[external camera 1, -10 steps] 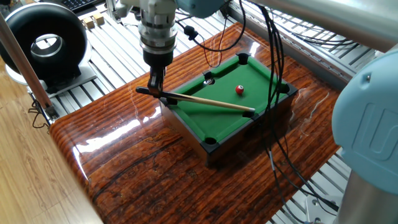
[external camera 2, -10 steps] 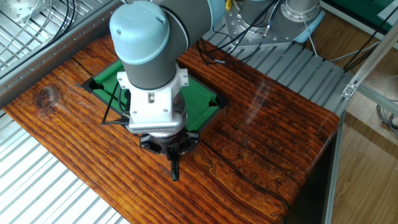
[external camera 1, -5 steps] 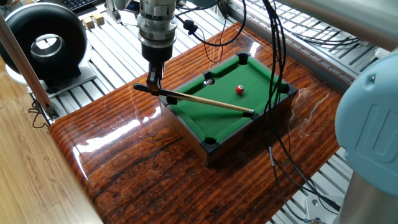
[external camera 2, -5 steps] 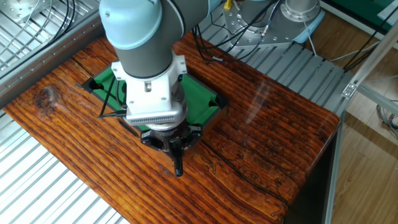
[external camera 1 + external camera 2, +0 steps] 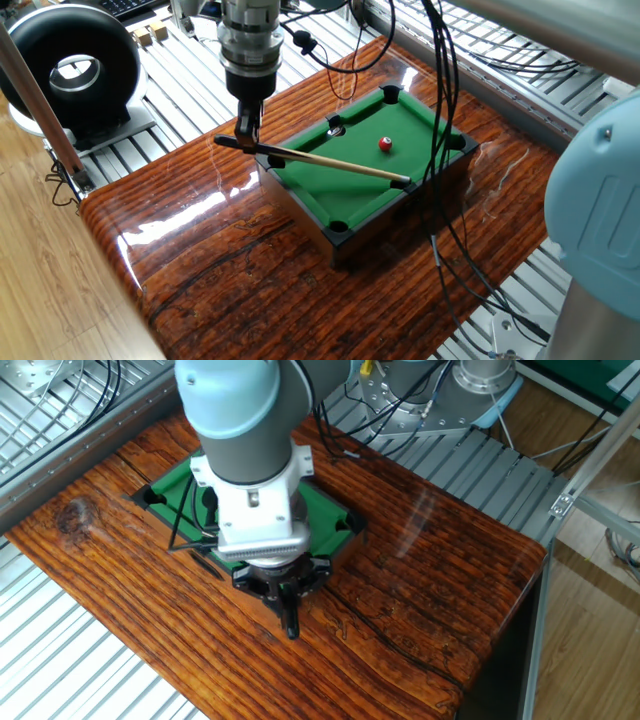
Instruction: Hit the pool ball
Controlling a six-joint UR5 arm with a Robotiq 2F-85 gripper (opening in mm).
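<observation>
The pool ball [image 5: 385, 145] is small, red and glossy. It sits on the green felt of a mini pool table [image 5: 320, 172], towards its far right. My gripper [image 5: 246, 136] hangs at the table's left corner, shut on the dark butt of a wooden cue stick [image 5: 335, 165]. The cue lies slanted over the felt, and its tip rests near the front rail, below and slightly right of the ball. In the other fixed view the arm hides the ball and most of the table [image 5: 335, 525]. There the gripper [image 5: 291, 620] points down over the wood.
The pool table stands on a glossy wooden tabletop [image 5: 220, 250]. Black cables [image 5: 440, 200] hang over the table's right side. A black round device [image 5: 75, 70] stands at the back left on metal rails. The arm's large pale-blue base [image 5: 600, 220] fills the right edge.
The gripper with the cue rose and shifted slightly. In the other fixed view the wrist swung left, then back right. The ball has not moved.
</observation>
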